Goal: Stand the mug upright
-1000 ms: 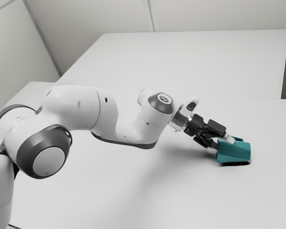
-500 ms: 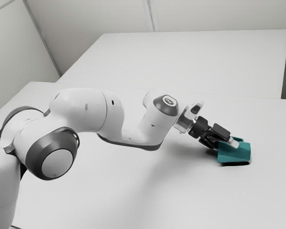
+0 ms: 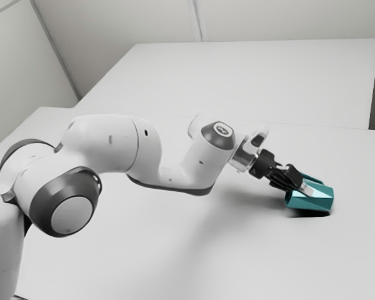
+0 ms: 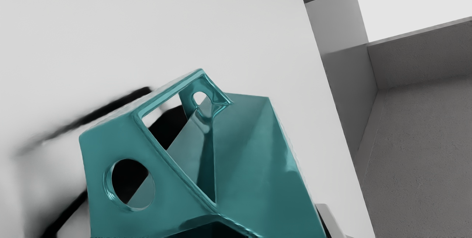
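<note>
Gripper at the Tipped Mug, Righting in Hand

The gripper meets the mug at its near end and upper side; how far open it stands, and whether it has the mug in a true hold, cannot be told. The mug lies on its side, slightly askew, toward the exterior view's right on the near table. Its lower side appears a little above the dark shadow, which suggests that it is at least partly raised. The handle projects beside the body, and a dark hollow, probably the mouth, faces the hand.

The step in hand is judged to be securing the mug and beginning to lift it; the righting turn remains to be made. The next move calls for a sure grip, enough height for the base to swing beneath — then a slow lowering onto that base. The projecting handle and the low-slung hand are the likely obstacles: either may strike the tabletop during the turn. A second table stands beyond, with pale walls behind — neither hinders the work.
</note>
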Action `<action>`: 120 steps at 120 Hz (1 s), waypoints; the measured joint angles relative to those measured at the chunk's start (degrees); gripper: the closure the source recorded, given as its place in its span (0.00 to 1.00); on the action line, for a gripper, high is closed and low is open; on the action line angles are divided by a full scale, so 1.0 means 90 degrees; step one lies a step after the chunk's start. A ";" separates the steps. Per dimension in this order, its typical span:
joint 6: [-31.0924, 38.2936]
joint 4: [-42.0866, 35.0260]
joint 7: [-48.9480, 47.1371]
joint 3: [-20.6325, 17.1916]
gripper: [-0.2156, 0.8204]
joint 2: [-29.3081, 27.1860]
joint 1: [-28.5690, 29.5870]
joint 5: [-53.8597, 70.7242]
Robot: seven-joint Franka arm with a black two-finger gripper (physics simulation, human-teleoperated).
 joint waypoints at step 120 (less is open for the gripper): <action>-0.0461 -0.1253 -0.2410 -0.0271 0.95 -0.2748 0.1327 0.6159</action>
